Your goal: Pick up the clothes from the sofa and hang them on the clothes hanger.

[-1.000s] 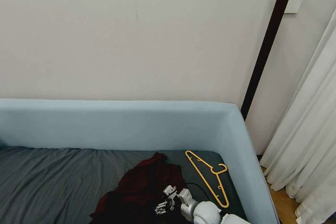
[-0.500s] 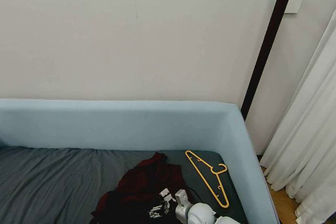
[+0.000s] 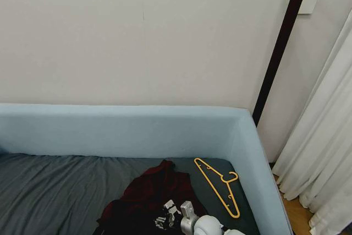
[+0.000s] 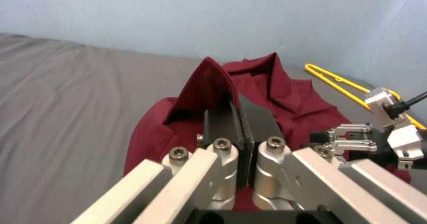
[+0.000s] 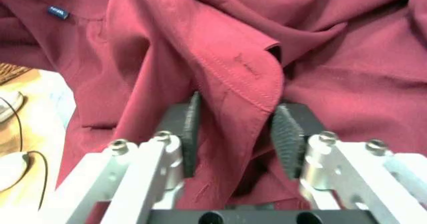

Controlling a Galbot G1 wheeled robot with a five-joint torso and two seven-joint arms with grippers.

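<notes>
Right gripper [image 5: 237, 129] half open, straddling shirt [image 5: 333, 84] seam fold; fold runs lengthwise between pads [image 5: 285, 134]; left gripper [image 4: 239, 116] closed, apparently pinching raised shirt peak.

The shirt [image 3: 148, 193] lies on the sofa [image 3: 121, 127], the hanger [image 3: 224, 180] just to its right.

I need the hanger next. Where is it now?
In the head view the yellow hanger lies flat on the grey sofa seat, near its right end, just right of the dark red shirt.
</notes>
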